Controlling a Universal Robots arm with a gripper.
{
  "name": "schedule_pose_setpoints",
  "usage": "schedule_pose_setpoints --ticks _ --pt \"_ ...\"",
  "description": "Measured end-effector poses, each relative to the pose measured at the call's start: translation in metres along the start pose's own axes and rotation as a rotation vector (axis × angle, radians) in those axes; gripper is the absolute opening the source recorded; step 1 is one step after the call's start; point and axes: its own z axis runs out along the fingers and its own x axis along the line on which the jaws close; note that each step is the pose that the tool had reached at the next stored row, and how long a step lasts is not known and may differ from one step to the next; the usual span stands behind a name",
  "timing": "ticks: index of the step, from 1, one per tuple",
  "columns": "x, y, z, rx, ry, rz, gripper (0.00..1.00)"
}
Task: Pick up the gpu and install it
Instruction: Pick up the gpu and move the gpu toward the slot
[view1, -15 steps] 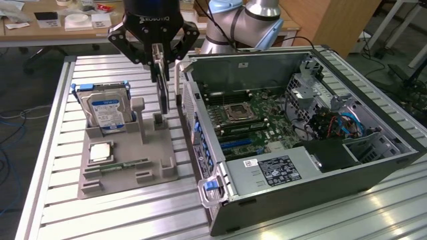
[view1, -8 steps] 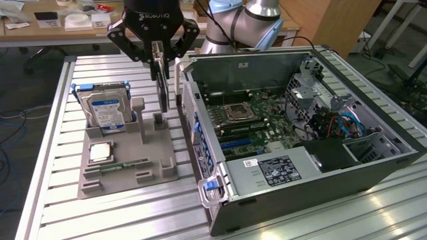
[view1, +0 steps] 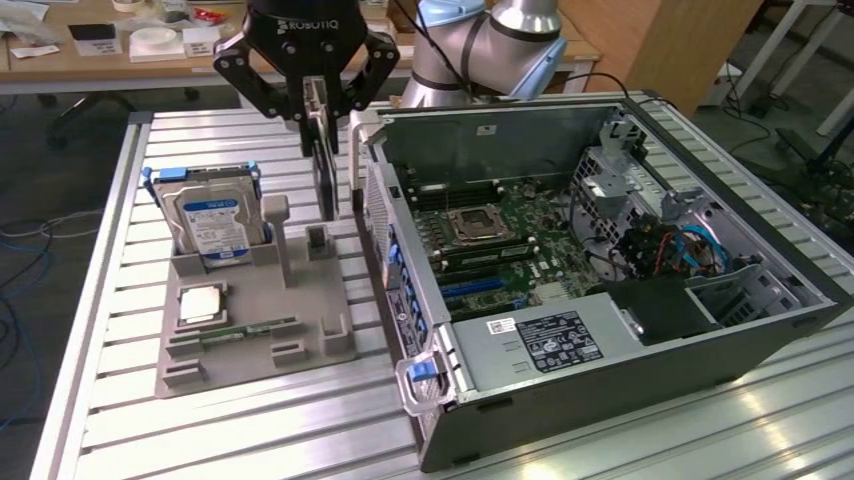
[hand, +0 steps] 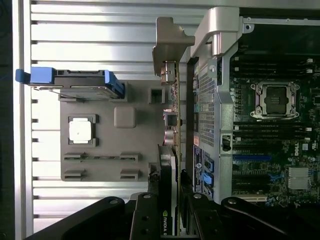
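The pick-up looks done and the fitting is left: the gripper (view1: 318, 112) pinches the gpu (view1: 327, 185) on edge above the gray holder (view1: 254, 352), just beside the open computer case (view1: 641, 350), not yet slotted.

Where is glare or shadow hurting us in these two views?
Exterior view: bright streaks on the table slats in the foreground; the gpu held in the gripper reads as a dark edge-on silhouette. Wrist view: slats blown out to white, the square chip on the grey tray washed out, the gripper body nearly black.
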Motion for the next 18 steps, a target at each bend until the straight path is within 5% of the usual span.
schedule_pose_setpoints --ticks 18 --pt "-0.0002 0.0003 -0.0063 0.0000 0.0000 0.000 0.27"
